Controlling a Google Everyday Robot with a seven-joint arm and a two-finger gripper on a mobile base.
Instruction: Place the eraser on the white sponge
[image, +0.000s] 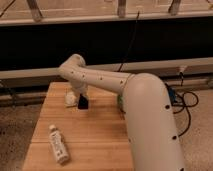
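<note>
Wooden table (100, 135) fills the foreground, and the claw (82, 96) hangs over its far end, clenched on the eraser (83, 104), which points down on end just below it. The sponge (70, 99) lies just beside the claw, away from the robot's body, and the bottle (58, 145) lies well in front. Released here, the eraser would likely land on edge, miss the small soft pad and topple onto wood. Count: one eraser, one sponge, one bottle.
</note>
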